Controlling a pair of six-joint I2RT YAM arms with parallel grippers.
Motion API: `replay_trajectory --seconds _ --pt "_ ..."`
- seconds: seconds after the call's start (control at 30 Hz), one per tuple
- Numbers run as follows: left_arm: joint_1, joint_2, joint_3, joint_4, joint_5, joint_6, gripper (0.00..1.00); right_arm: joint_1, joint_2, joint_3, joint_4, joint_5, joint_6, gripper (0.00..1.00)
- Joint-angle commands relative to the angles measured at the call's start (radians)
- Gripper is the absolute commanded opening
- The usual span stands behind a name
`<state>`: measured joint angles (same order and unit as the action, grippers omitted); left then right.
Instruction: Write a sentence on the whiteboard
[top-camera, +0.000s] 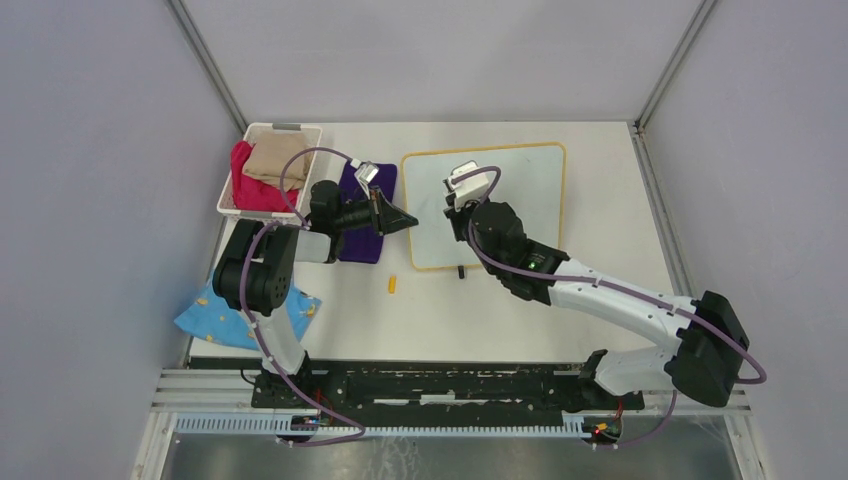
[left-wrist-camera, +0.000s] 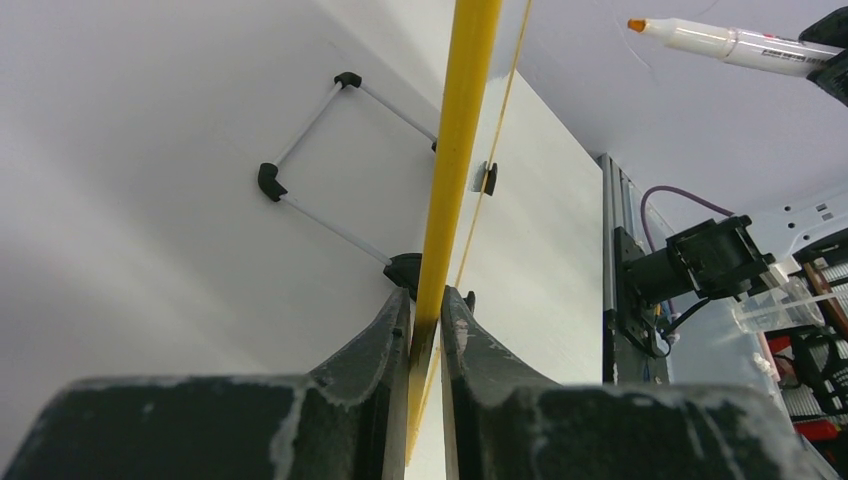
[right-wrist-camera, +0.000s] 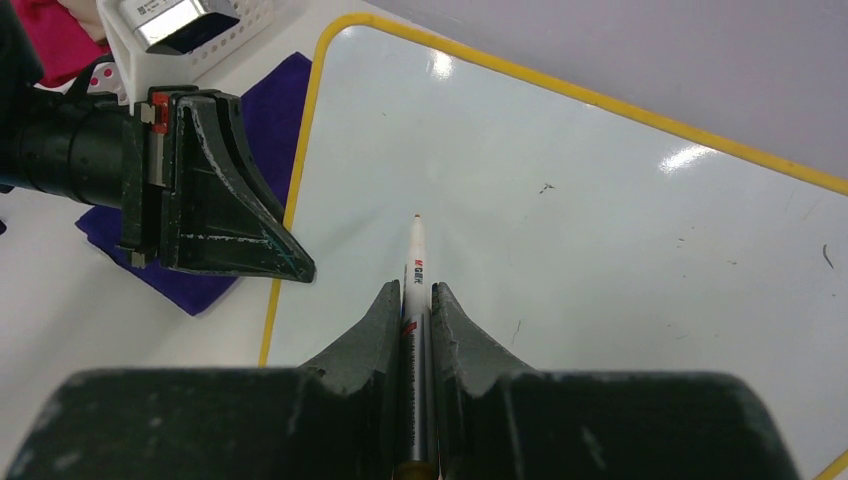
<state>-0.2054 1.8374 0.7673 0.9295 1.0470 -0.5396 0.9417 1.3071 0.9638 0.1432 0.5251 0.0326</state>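
Top view, board: the rectangular white whiteboard with a thin yellow-orange frame (top-camera: 525, 195) stands propped up at the far middle of the table.
Top view, arms: the left gripper (top-camera: 408, 220) meets the board's left edge. The right gripper (top-camera: 455, 208) hangs over its left half.
Top view, surroundings: a dark purple cloth (top-camera: 360, 240) lies just beside the left edge. A white plastic basket (top-camera: 270, 128) of red and tan clothes stands further left. A small orange cap (top-camera: 392, 285) lies loose near the board's near-left corner, apart from it. A blue patterned cloth (top-camera: 215, 318) sits by the left arm's base.
Left wrist view, grip: the fingers (left-wrist-camera: 385, 350) are pressed against the yellow frame strip from either side.
Left wrist view, unclear: a thin wire stand with black corner pieces (left-wrist-camera: 268, 181) shows on a white surface. I cannot tell which face it belongs to.
Right wrist view, grip: the fingers (right-wrist-camera: 380, 320) pinch the barrel of a white-barrelled marker pen with an orange tip (right-wrist-camera: 415, 255), tip forward over the board.
Right wrist view, sentence: none legible, only faint dark specks.
Handling, judged: the board looks light, stiff and glossy, so it would likely slide under pen pressure. The frame is the place to hold it. The round barrel may twist in the pinch.
Obstruction, judged: the left gripper's tip crowds the left margin where a line would start.
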Motion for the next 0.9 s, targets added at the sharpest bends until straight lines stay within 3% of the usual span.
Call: replay_trajectory --seconds 0.0,0.87 --pt "-0.005 -0.029 0.0 -0.011 -0.025 0.05 0.02 0.006 0.016 0.063 0.053 0.004 0.008 0.0" --pt "-0.005 -0.03 0.004 -0.04 -0.031 0.071 0.02 0.005 0.077 0.1 0.08 0.0 -0.061 0.0"
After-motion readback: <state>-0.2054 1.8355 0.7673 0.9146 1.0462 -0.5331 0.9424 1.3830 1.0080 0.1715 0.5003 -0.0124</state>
